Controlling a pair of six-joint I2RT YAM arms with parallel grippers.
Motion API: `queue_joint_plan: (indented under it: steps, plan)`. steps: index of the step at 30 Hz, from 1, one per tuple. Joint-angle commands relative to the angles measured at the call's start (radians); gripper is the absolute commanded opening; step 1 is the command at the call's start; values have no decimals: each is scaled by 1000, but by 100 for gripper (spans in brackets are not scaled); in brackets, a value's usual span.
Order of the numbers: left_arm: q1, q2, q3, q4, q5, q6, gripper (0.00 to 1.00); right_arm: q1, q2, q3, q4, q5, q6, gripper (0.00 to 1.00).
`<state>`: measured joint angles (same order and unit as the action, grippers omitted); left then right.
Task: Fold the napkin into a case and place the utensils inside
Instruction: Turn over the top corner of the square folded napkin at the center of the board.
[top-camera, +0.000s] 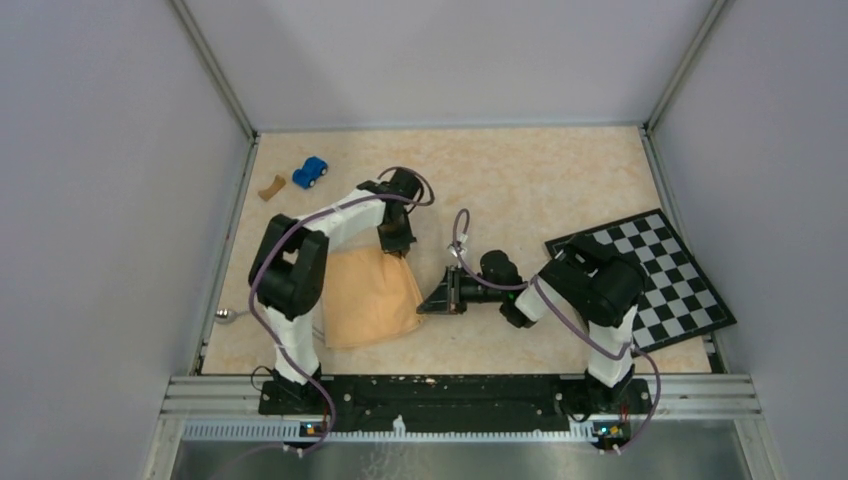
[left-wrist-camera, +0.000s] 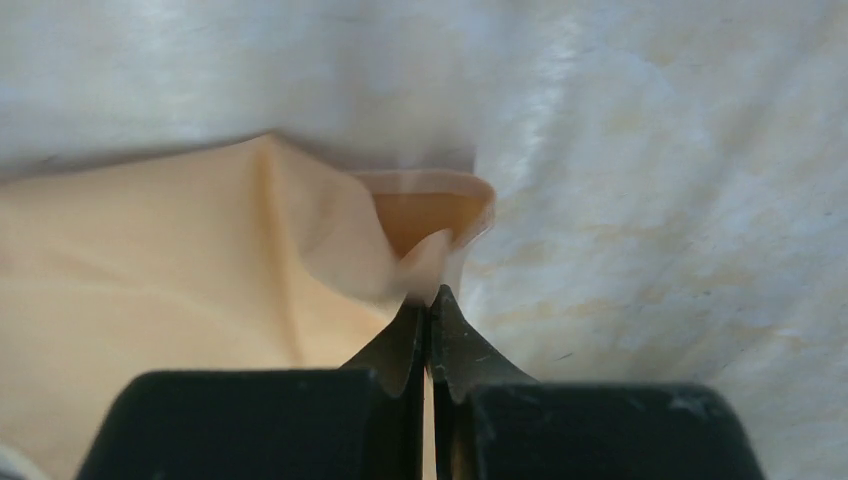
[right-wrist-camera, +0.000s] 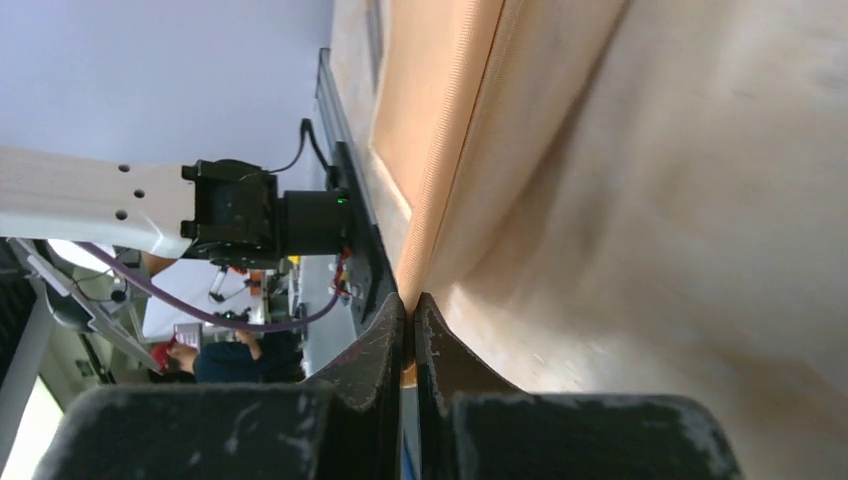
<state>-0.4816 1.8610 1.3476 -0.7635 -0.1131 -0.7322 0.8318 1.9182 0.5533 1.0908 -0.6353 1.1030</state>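
The tan-orange napkin lies doubled over on the table between the arms, its far right corner lifted. My left gripper is shut on that corner. In the left wrist view the cloth curls up into the closed left gripper. My right gripper comes in from the right and is shut on the napkin's right edge. The right wrist view shows that edge running into the pinched right gripper. One silvery utensil end shows at the table's left edge; part of the rest is hidden by the left arm.
A small blue toy car and a brown curved scrap sit at the far left. A black-and-white checkerboard lies at the right, partly under the right arm. Walls close in on three sides.
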Motion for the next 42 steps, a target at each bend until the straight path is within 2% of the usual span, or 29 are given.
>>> queue_joint_plan:
  steps: [1, 10, 13, 16, 19, 21, 23, 24, 27, 31, 34, 36, 40, 42]
  plan:
    - [-26, 83, 163, 242, -90, 48, 0, -48, -102, -70, -119, -223, -133, 0]
    - [-79, 230, 222, 395, 99, 52, 0, -231, -300, -120, -680, -158, -428, 0]
    - [-84, 285, 285, 423, 164, 49, 5, -316, -344, -109, -834, -132, -531, 0]
    - [-99, 336, 362, 450, 197, 69, 20, -387, -381, -86, -964, -113, -619, 1]
    - [-111, 331, 400, 485, 270, 115, 51, -452, -445, -70, -1049, -98, -672, 18]
    - [-116, 284, 393, 498, 322, 144, 64, -468, -521, -44, -1148, -7, -716, 32]
    - [-114, 210, 357, 489, 365, 168, 71, -468, -573, -18, -1209, 57, -746, 43]
    - [-113, 162, 317, 491, 370, 185, 74, -465, -584, -13, -1215, 61, -751, 45]
    - [-95, 0, 157, 529, 396, 220, 77, -401, -572, 11, -1243, 116, -754, 48]
    - [-58, -172, -15, 491, 420, 252, 78, -268, -561, 53, -1321, 336, -728, 50]
    - [-36, -295, -145, 482, 435, 254, 78, -213, -560, 63, -1359, 420, -709, 52]
    - [-30, -382, -225, 494, 433, 244, 78, -198, -545, 71, -1371, 451, -700, 51]
    - [-21, -476, -316, 480, 425, 232, 78, -194, -513, 90, -1417, 517, -695, 40]
    - [-11, -512, -346, 473, 411, 232, 78, -205, -517, 84, -1410, 517, -684, 26]
